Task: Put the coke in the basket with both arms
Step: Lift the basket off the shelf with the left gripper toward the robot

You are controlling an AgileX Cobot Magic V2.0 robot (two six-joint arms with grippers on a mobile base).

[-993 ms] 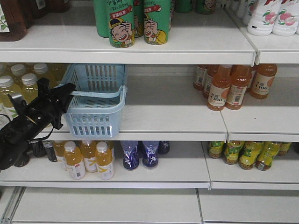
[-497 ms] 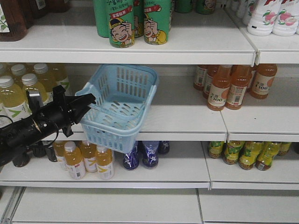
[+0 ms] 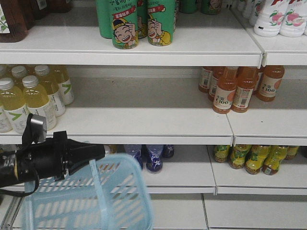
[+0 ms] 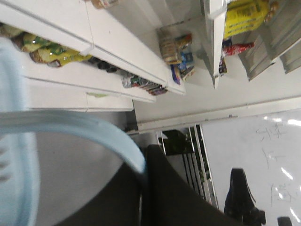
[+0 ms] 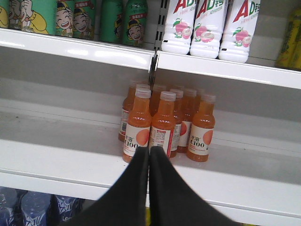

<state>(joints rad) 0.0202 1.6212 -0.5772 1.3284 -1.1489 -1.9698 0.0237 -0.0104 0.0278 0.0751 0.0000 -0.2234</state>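
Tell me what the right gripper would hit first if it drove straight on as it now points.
Likely the orange C100 bottles: the right gripper aims between the front two. Depth is unclear; the shelf edge could come first.

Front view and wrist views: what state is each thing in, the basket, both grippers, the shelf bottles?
Basket, hanging by its handle below the middle shelf, no bottle seen inside.
Left gripper, shut on the basket handle.
Right gripper, shut, holding nothing.
Orange bottles, upright, capped, on the shelf.
Yellow bottles, upright, capped.
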